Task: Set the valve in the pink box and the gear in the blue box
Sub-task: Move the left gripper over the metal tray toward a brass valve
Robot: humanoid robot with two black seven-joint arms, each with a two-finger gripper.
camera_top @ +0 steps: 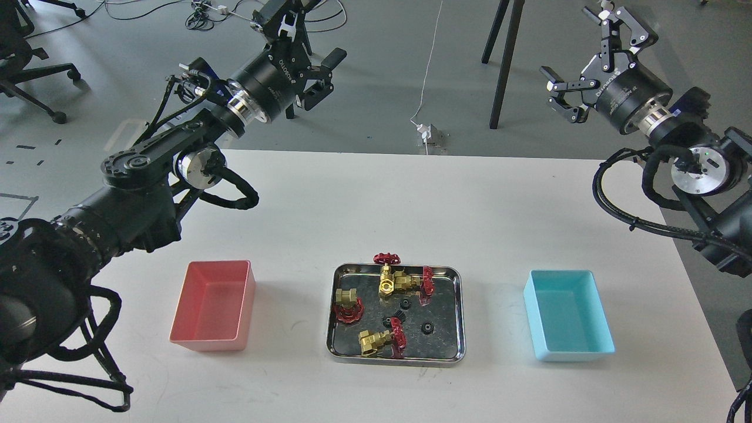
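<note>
Several brass valves with red handwheels lie in the steel tray (336, 352) at the table's front middle, among them a valve (382, 340) near the front and another valve (346, 302) at the left. Four small black gears lie between them, with a gear (427, 328) to the right and a gear (405, 303) in the middle. The pink box (212, 343) stands empty left of the tray, and the blue box (573, 353) stands empty to its right. My left gripper (317, 41) and right gripper (573, 47) hang open, high beyond the table's far edge, holding nothing.
The white table (364, 205) ends in front of the grippers, with grey floor beyond. A black stand leg (505, 64), cables and a white power plug (427, 136) sit on the floor. Office chair bases (35, 76) stand at the far left.
</note>
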